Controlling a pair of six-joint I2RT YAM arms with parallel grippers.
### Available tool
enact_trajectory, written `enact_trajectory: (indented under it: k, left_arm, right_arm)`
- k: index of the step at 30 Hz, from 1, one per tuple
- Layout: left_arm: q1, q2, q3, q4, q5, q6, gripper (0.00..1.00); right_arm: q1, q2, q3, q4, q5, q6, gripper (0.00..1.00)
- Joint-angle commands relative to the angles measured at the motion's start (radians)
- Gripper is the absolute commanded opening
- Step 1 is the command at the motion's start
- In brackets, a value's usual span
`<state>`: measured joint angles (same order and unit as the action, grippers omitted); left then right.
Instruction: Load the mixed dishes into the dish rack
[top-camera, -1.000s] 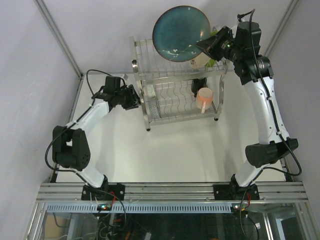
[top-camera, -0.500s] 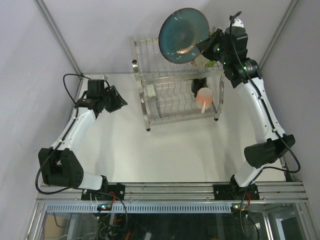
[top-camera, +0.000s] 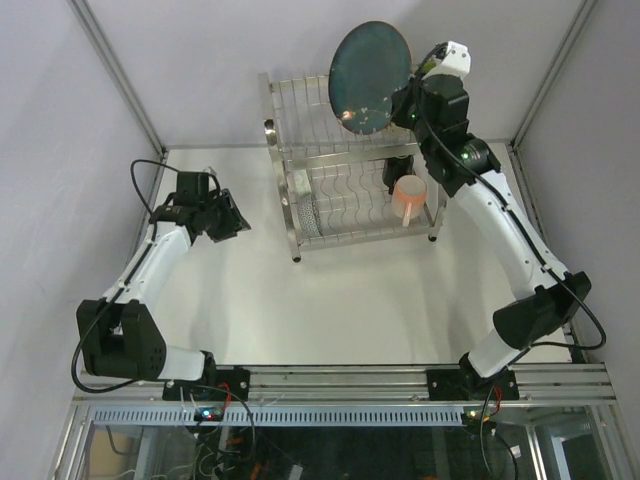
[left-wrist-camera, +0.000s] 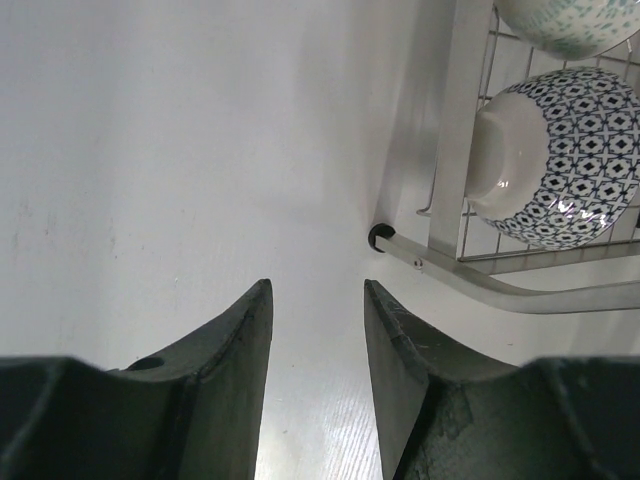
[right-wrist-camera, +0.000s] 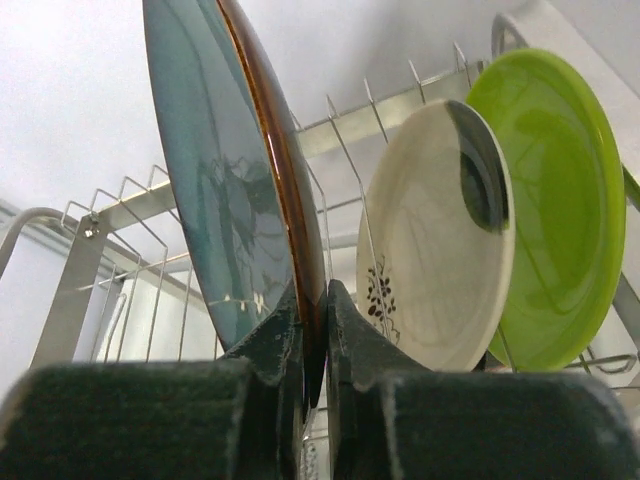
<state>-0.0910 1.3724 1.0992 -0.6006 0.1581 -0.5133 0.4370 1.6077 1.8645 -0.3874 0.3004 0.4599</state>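
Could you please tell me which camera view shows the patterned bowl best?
The left wrist view: the bowl fills its upper right, pattern clear. The top view shows it small and dim; the right wrist view not at all.

R gripper (right-wrist-camera: 312, 312) clamps blue-grey plate (right-wrist-camera: 215, 170) rim, upright; cream plate (right-wrist-camera: 425, 250) & green plate (right-wrist-camera: 560, 200) prob. racked beside

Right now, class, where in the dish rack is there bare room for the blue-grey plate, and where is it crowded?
Free: the dish rack has empty top-tier slots left of the cream black-marked plate, up to the left posts. Crowded: the right end, where that plate and the lime-green plate stand close together.
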Motion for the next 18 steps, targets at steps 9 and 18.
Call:
enact_trajectory:
  k: [9,18]
  left_arm:
    - [0.006,-0.046,-0.05,-0.016,-0.017,0.054,0.46]
    - [0.006,-0.057,-0.082,-0.02,-0.02,0.054,0.46]
  right_arm:
    - [0.116,-0.156,-0.027,0.566,0.254,-0.301,0.0]
    - [0.179,-0.122,0.014,0.613,0.394,-0.519,0.0]
